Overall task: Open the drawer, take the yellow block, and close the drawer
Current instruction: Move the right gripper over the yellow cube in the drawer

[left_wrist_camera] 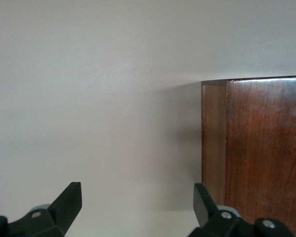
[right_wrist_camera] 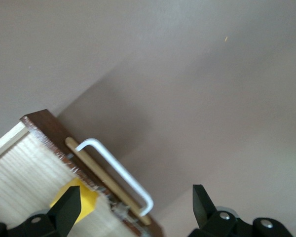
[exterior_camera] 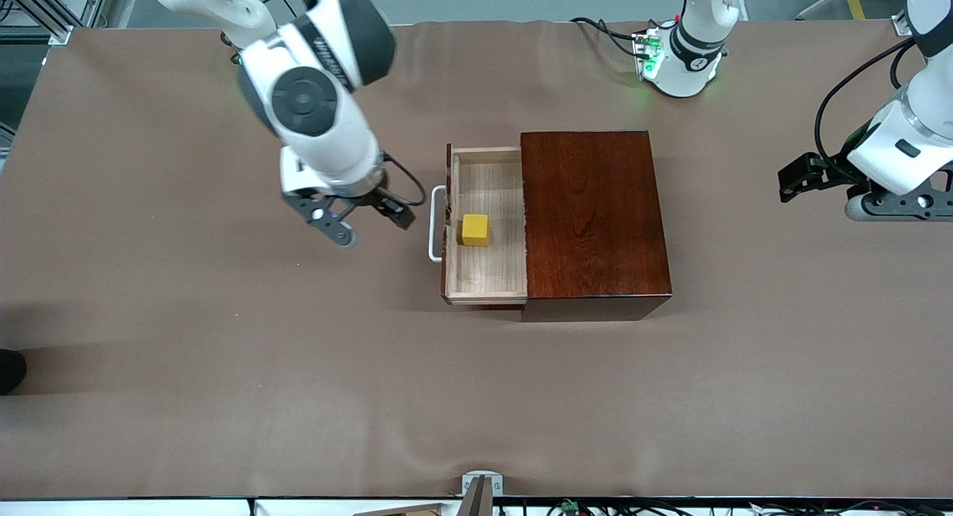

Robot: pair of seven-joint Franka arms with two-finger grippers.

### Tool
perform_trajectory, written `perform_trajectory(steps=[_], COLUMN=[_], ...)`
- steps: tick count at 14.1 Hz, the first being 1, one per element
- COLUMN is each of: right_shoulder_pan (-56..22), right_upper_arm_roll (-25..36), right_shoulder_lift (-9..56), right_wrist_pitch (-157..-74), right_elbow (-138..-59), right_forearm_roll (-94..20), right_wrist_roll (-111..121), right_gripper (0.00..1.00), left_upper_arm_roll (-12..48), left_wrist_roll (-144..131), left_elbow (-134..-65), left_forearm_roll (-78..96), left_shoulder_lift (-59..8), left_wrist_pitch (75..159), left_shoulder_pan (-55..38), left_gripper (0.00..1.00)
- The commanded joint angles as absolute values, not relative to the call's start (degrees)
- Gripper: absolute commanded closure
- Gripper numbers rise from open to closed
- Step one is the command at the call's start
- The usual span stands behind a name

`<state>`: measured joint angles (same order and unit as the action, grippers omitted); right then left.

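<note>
The drawer stands pulled out of the dark mahogany box toward the right arm's end of the table. Its white loop handle shows on its front. The yellow block lies in the pale wood tray. My right gripper is open and empty, above the table just in front of the handle. Its wrist view shows the handle, the block and the open gripper. My left gripper waits open at the left arm's end of the table, facing the box.
Brown cloth covers the whole table. The left arm's base with its cables stands at the table's edge beside the box. The left wrist view shows bare cloth between the open left gripper and the box.
</note>
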<state>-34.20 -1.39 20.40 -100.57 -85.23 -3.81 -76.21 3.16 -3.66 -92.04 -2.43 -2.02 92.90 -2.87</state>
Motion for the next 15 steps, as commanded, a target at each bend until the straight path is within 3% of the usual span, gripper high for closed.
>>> perform_trajectory(steps=[1,9,15], right_shoulder_pan=[-38.3,-42.3,-42.5], right_upper_arm_roll=[-1.0,-1.1,-1.1], right_shoulder_lift=[23.8,30.8,36.4], right_wrist_pitch=[-102.8,-112.1,-113.2], right_elbow=[-84.2,-83.8,-78.1], right_forearm_roll=[-3.5,-5.0,-5.0], right_wrist_roll=[-85.6,-111.9,-118.6], right_gripper=[0.0,0.0,0.0], left_upper_arm_roll=[3.3,3.5,3.6], left_wrist_roll=[-3.9,-3.8,-3.9], left_elbow=[-92.0,-91.7,-91.8], left_forearm_roll=[-1.6,-1.5,-1.4], left_shoulder_lift=[-1.6,0.0,-0.2], left_wrist_pitch=[93.5,92.5,91.9], left_shoulder_pan=[-2.7,-2.7,-2.7], left_gripper=[0.0,0.0,0.0])
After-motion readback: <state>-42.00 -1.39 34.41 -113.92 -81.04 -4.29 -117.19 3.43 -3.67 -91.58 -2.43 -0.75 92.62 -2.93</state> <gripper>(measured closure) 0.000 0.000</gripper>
